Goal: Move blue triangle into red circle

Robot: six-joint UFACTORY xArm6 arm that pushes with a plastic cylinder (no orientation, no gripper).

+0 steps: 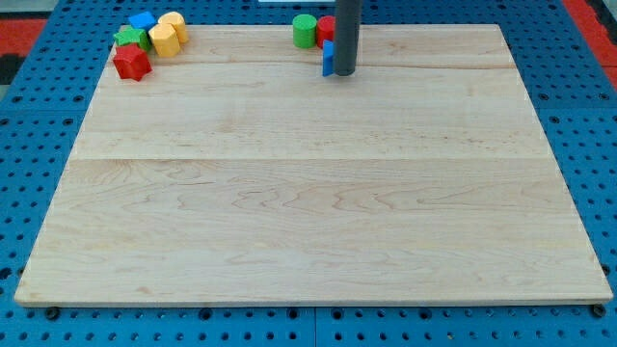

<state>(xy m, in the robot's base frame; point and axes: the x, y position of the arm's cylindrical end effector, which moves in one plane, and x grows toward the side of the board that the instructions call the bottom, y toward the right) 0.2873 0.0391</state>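
Observation:
The dark rod comes down from the view's top, and my tip [344, 72] rests on the wooden board near its top edge. The blue triangle [328, 59] shows only as a thin blue strip at the rod's left side, touching it; the rest is hidden behind the rod. The red circle [326, 28] sits just above the blue triangle, partly hidden by the rod. A green cylinder [305, 31] stands right beside the red circle on its left.
A cluster sits at the board's top left corner: a red star [132, 63], a green star [130, 39], a blue block [144, 20] and two yellow blocks [165, 40] [174, 23]. The wooden board [308, 212] lies on a blue perforated table.

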